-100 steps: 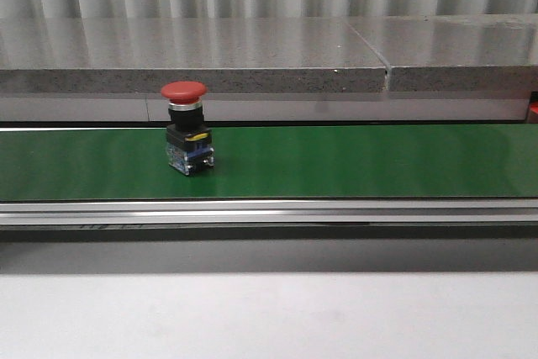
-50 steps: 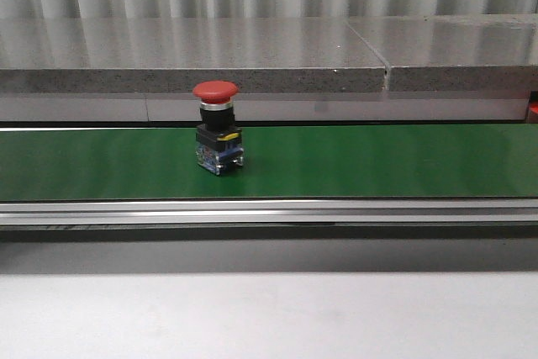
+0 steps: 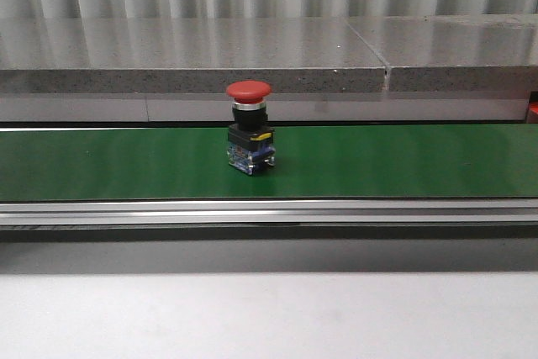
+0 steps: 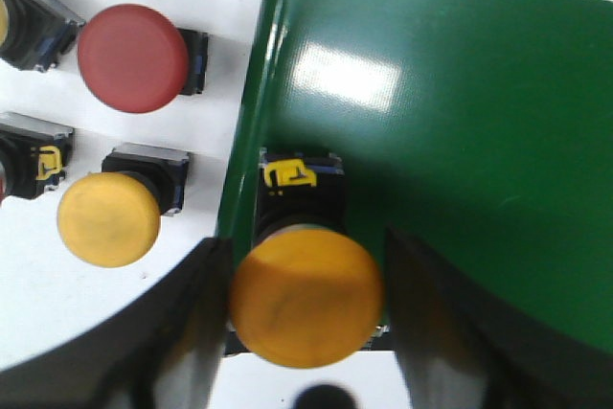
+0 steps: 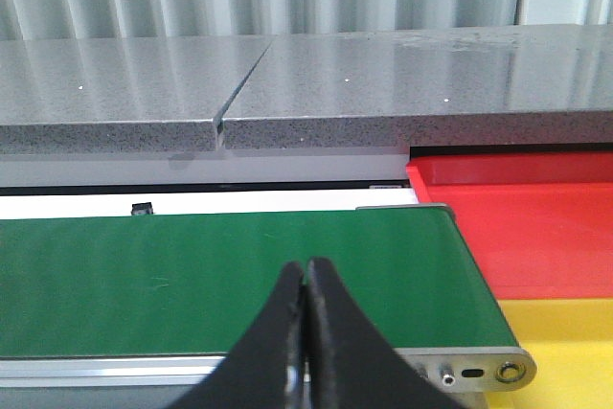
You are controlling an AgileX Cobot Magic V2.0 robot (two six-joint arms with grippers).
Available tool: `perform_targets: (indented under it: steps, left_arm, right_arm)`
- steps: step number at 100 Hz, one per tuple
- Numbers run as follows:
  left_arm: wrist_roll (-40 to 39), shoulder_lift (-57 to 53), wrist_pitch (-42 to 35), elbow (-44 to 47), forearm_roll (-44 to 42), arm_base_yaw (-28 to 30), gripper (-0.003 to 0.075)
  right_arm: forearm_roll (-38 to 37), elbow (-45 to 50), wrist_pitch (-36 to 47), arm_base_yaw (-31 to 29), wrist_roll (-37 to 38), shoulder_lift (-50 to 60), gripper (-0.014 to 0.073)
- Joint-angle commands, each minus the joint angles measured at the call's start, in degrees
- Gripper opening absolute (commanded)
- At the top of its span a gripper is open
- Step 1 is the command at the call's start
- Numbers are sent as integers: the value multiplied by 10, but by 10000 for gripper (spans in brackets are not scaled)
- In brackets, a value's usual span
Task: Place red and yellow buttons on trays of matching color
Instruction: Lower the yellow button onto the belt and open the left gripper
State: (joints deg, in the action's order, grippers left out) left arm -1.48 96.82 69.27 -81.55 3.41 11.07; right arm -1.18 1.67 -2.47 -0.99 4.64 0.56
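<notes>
One red mushroom-head push button (image 3: 250, 138), black body with clear contact block, upright on green conveyor belt (image 3: 403, 161). Shifted rightward along belt across the last second, from left of centre to about mid-belt in front view; judged travelling toward the tray end, so pickup by the right arm looks near.

One yellow mushroom-head push button (image 4: 305, 294), black body, between the fingers of left gripper (image 4: 306, 318) at the edge of the belt; pads close on both sides, actual contact not resolvable, so grip or release undecidable. Judged a feeding step onto the belt.

Spare stock beside belt on white surface (image 4: 215, 93): second red-capped button (image 4: 132, 57), second yellow-capped button (image 4: 107, 218), others partly cut off at the frame edge.

Right gripper (image 5: 305, 332): fingertips pressed together, nothing held, poised over belt end. Red plastic tray (image 5: 536, 227) and yellow plastic tray (image 5: 565, 342) just past that end, no buttons visible in either.

Markings: small yellow tag on button bodies, unreadable. No brand legible.
</notes>
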Motion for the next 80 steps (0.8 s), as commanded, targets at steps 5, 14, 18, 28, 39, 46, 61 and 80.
perform_targets:
  steps: [5, 14, 18, 28, 39, 46, 61, 80]
  left_arm:
    - [11, -20, -21, -19, 29, -5, 526]
    - [15, -24, -34, -19, 40, -6, 538]
    - [15, -27, -43, -19, 40, -9, 529]
    - [19, -47, -71, -19, 40, -18, 508]
    - [38, -73, -89, -19, 40, -39, 472]
    - [43, -91, -96, -19, 41, -55, 431]
    - [43, -137, -125, -3, 43, -98, 267]
    - [43, -206, -176, 53, 43, -143, 24]
  right_arm:
    - [-5, -11, 43, -3, -5, 12, -67]
    - [-5, -11, 43, -3, -5, 12, -67]
    - [-5, -11, 43, -3, -5, 12, -67]
    - [-5, -11, 43, -3, -5, 12, -67]
    - [-5, -11, 43, -3, -5, 12, -67]
    - [-5, -11, 43, -3, -5, 12, -67]
    - [-5, -11, 43, -3, -5, 12, -67]
    - [-5, -11, 43, -3, -5, 12, -67]
